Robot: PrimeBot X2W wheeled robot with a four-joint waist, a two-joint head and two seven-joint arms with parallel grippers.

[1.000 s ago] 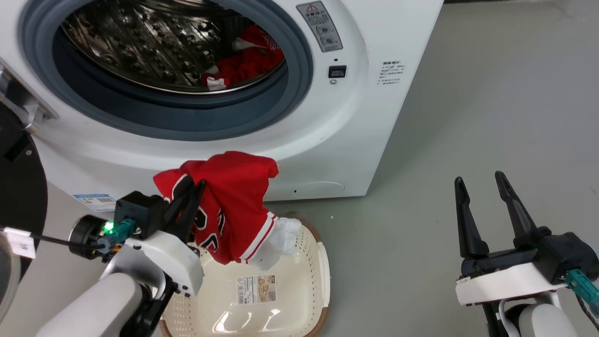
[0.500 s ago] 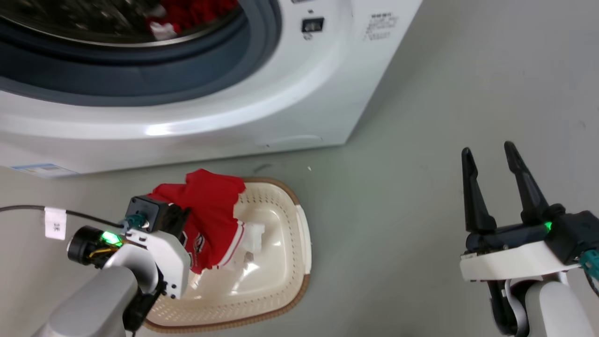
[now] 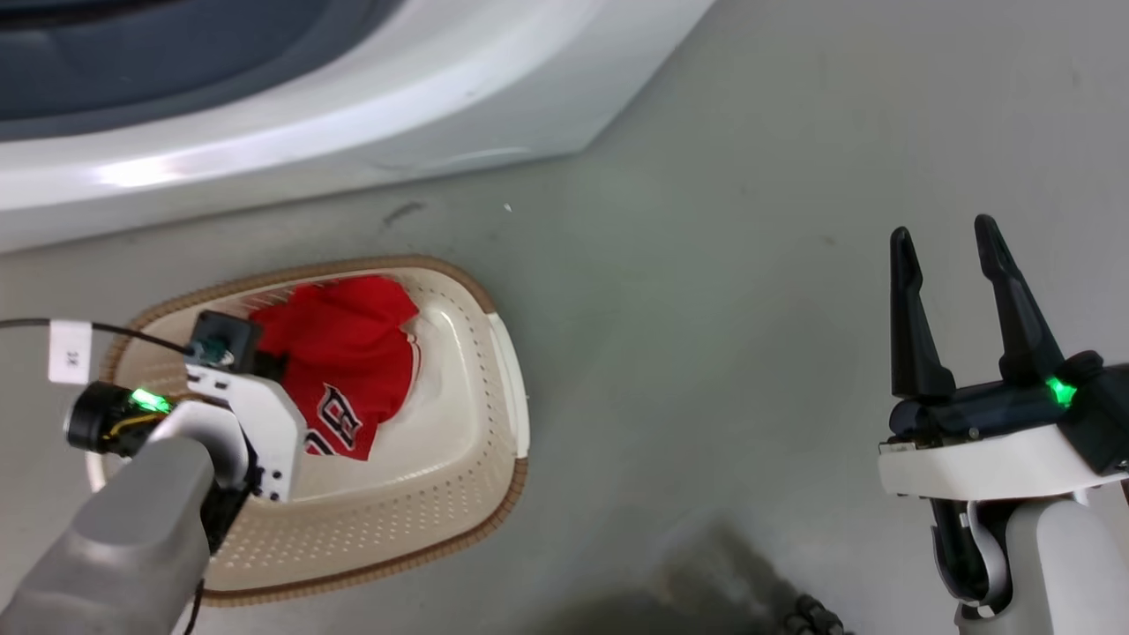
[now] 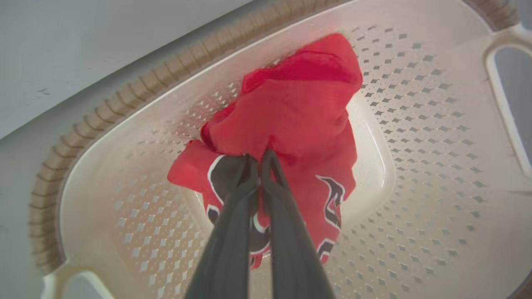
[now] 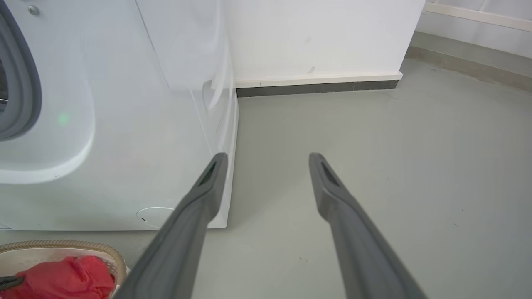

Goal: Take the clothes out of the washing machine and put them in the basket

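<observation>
The red jersey (image 3: 340,370) with black white-edged letters lies bunched inside the cream basket (image 3: 459,441) on the floor. My left gripper (image 4: 257,160) reaches down into the basket, shut on a fold of the jersey (image 4: 299,112). In the head view its fingers are hidden behind the wrist and the cloth. The washing machine (image 3: 353,97) stands just beyond the basket, its grey seal at the top left edge. My right gripper (image 3: 944,242) hangs open over bare floor at the right, holding nothing. In the right wrist view the basket (image 5: 62,246) and jersey (image 5: 62,278) sit at the lower left.
Grey floor (image 3: 750,309) spreads to the right of the machine and basket. A white wall with a dark skirting (image 5: 316,88) runs behind the machine's right side. A cable with a white tag (image 3: 69,351) trails from my left wrist.
The head camera has tilted down, so the machine's drum has left the picture. My left gripper has lowered the jersey from above the basket's rim down into the basket. The right gripper stays open.
</observation>
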